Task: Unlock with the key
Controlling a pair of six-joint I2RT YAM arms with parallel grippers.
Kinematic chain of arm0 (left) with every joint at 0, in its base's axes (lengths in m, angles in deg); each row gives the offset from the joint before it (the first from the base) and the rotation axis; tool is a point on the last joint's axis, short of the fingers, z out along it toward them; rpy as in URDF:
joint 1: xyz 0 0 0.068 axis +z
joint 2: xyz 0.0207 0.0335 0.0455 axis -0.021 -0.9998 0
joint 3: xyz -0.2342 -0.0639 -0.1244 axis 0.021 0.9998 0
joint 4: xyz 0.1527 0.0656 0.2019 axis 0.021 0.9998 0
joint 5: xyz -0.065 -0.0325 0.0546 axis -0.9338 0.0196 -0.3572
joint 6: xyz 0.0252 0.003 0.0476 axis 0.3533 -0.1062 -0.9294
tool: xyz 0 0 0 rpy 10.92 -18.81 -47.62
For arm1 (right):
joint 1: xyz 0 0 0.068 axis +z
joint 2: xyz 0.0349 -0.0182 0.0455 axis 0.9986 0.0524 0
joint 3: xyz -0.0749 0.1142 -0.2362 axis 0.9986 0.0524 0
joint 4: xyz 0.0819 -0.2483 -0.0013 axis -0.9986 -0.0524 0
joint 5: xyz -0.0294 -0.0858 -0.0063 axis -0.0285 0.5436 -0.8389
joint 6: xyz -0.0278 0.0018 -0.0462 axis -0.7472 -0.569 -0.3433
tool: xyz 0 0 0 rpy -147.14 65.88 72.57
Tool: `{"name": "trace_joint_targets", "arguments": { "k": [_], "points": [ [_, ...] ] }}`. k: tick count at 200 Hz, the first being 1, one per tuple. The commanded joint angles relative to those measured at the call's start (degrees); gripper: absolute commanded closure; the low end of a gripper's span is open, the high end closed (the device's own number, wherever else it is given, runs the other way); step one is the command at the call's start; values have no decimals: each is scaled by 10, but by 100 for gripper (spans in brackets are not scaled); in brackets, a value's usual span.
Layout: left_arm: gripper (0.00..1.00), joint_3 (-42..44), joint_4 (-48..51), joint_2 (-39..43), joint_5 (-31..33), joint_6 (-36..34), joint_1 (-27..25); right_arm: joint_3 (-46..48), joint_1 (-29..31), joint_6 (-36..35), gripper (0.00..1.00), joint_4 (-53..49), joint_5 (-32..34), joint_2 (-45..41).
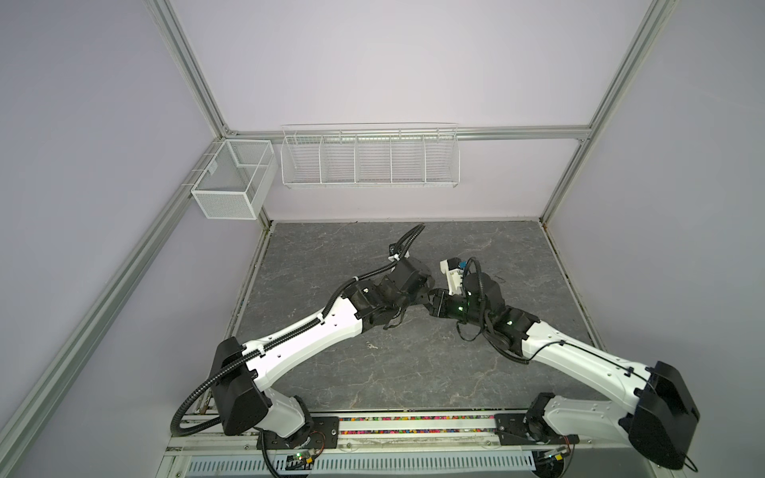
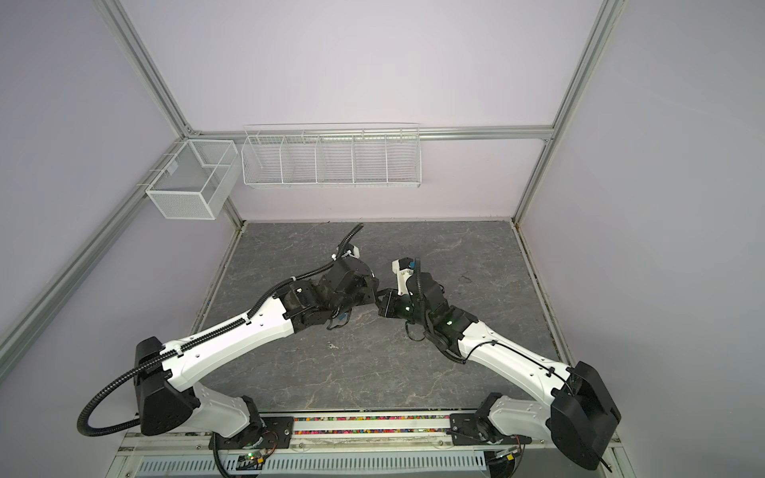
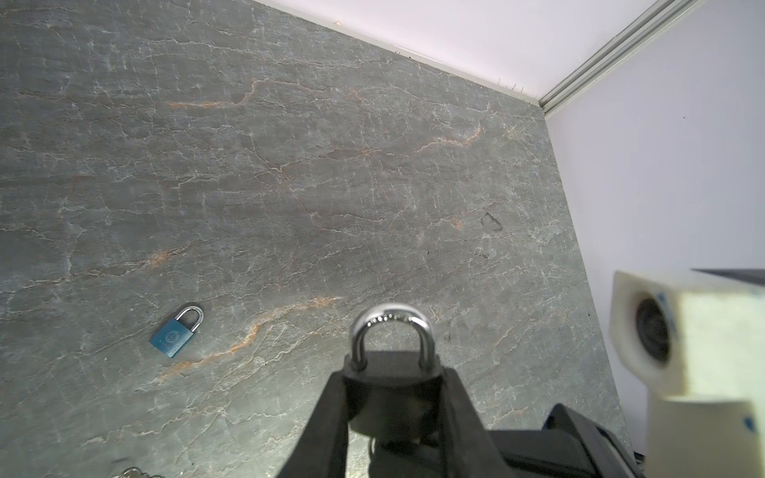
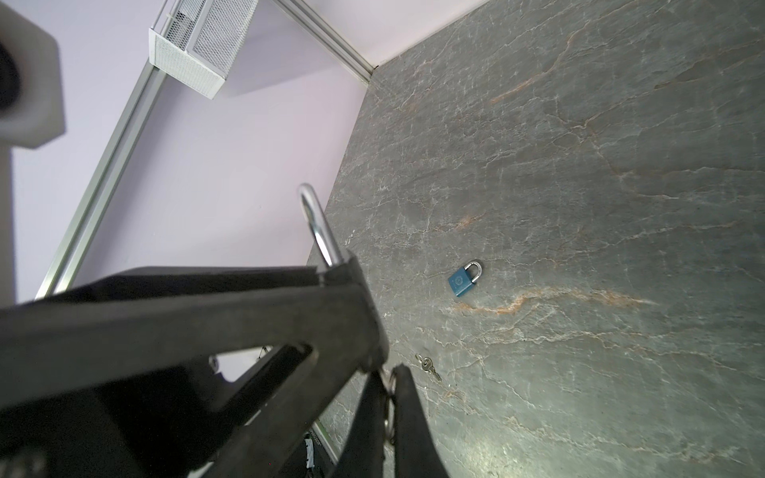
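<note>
Left end effector (image 3: 393,385) clamps padlock (image 3: 389,319), right end effector (image 4: 388,372) pinches key (image 4: 387,399) beside it

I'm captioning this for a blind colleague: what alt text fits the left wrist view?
The left gripper grips a black padlock, its silver shackle pointing away from the camera, over a grey stone table. A small blue padlock lies on the table, and the other arm's white camera looms close by.
</note>
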Motion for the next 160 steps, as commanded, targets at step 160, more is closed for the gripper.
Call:
{"name": "trace_joint_targets", "arguments": {
  "k": [160],
  "points": [
    [100, 31, -33, 59, -7, 18, 23, 42, -9, -15, 84, 173, -82, -10]
  ]
}}
